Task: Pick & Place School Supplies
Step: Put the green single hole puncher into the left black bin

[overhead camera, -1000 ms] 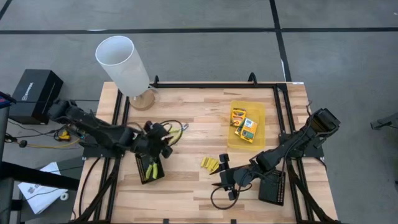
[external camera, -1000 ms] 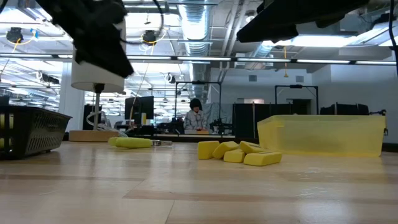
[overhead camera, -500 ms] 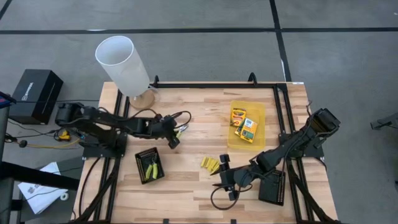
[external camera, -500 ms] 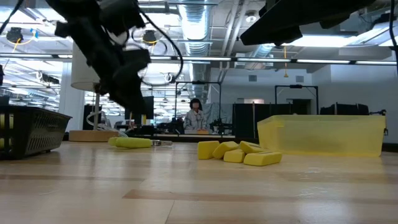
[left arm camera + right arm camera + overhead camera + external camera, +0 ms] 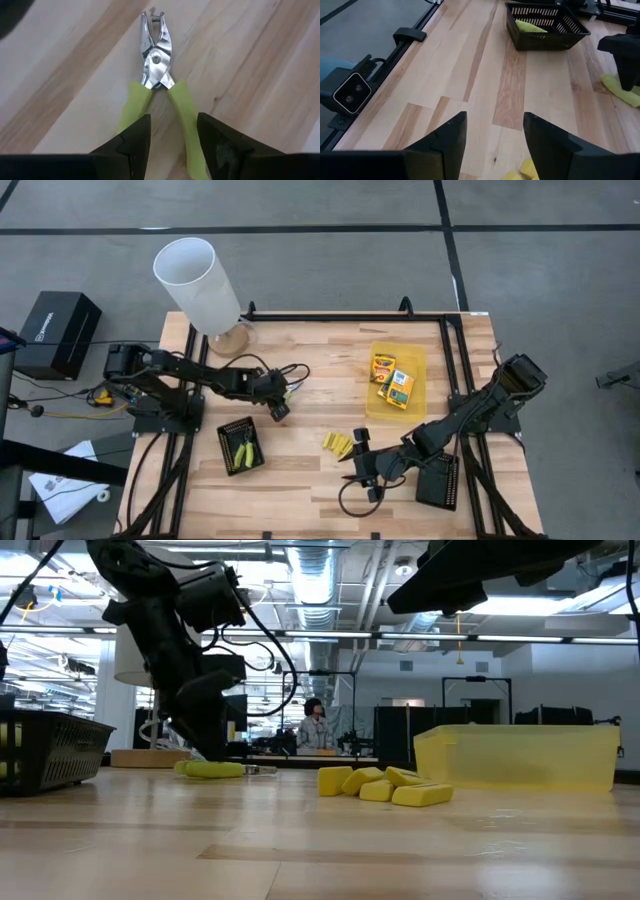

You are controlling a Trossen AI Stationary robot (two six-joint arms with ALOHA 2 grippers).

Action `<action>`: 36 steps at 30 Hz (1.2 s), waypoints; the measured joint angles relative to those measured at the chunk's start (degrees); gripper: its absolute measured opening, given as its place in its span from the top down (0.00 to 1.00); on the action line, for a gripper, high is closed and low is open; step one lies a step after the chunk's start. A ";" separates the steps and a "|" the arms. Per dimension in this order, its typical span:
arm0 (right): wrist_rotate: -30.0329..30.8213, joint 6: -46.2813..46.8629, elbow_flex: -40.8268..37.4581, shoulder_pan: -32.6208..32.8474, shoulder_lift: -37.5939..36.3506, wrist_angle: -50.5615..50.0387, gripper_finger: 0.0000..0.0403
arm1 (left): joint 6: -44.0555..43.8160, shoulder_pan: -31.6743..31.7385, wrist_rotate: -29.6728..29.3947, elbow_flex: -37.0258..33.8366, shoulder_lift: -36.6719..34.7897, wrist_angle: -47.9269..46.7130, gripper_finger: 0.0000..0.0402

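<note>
Left end effector [image 5: 278, 409]: has swung away from the left mesh tray and now sits low over the pliers [image 5: 160, 95] on the surface [image 5: 330, 370]; fingers apart, one on each side of one of the yellow-green handles, not yet closed on it.
What changed: a second ago this arm hovered over the left mesh tray; half a second ago it was already moving toward the far side; now it is down at the tool.
Meaning for the task: the last drop looks finished, and the pliers appear to be the next pick; the likely next move is a small descent and a squeeze across that handle.
Pliers: lying flat on bare wood, metal nose pointing away from the left end effector, between the lamp [image 5: 198, 284] and the left mesh tray.
Left mesh tray [image 5: 226, 427]: near the left edge; holds yellow-green pieces, exact count hard to tell.
Sticks [image 5: 339, 444]: small loose pile mid-surface, in no container, just beside the right end effector.
Right end effector [image 5: 356, 463]: waiting raised near the front, unchanged over the last second; fingers apart, holding nothing.
Yellow tray [image 5: 421, 355]: toward the far right; holds the printed boxes [image 5: 394, 379], lying flat close together.
Right mesh tray [image 5: 440, 482]: front right, partly under the right arm; contents not visible.
</note>
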 joint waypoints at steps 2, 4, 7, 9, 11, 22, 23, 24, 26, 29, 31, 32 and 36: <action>0.00 0.14 0.00 0.00 0.00 0.02 0.54 | 0.00 0.00 0.00 0.01 0.00 -0.06 0.62; 0.00 0.14 0.00 0.00 0.00 0.02 0.54 | -0.08 0.00 0.02 0.01 0.00 -0.10 0.62; 0.00 0.28 0.00 0.00 0.00 0.01 0.54 | -1.17 0.03 1.66 0.01 0.00 -0.28 0.61; 0.00 0.27 0.00 0.00 0.00 0.02 0.54 | -2.24 -0.05 2.87 0.01 0.00 -0.50 0.61; 0.00 0.29 0.00 0.00 0.00 0.02 0.54 | -2.58 -0.24 3.59 0.01 0.00 -0.46 0.61; -1.38 0.32 0.00 0.00 0.00 0.02 0.54 | -4.04 -0.24 4.50 0.10 1.07 -0.14 0.64; -1.41 0.32 0.00 0.00 0.00 0.02 0.54 | -4.07 -0.24 4.52 0.08 1.64 -0.47 0.64; -1.49 0.32 0.00 0.00 0.00 0.00 0.54 | -4.09 -0.27 4.57 0.05 2.56 -0.42 0.64; -1.51 0.32 0.00 0.00 0.00 -0.16 0.54 | -4.12 -0.28 4.88 0.27 4.55 0.17 0.64; -1.51 0.80 0.00 0.00 0.00 -0.57 0.54 | -4.10 -0.33 4.24 0.56 7.12 0.06 0.64; -1.51 0.91 0.00 0.00 0.00 -0.70 0.54 | -4.09 -0.37 3.46 0.54 7.39 0.39 0.65; -1.51 0.91 0.00 0.00 0.00 -0.80 0.54 | -4.07 -0.39 3.14 0.46 7.23 0.56 0.66; -1.51 0.91 0.00 0.00 0.00 -0.83 0.54 | -1.65 -0.30 2.99 0.00 3.90 0.79 0.77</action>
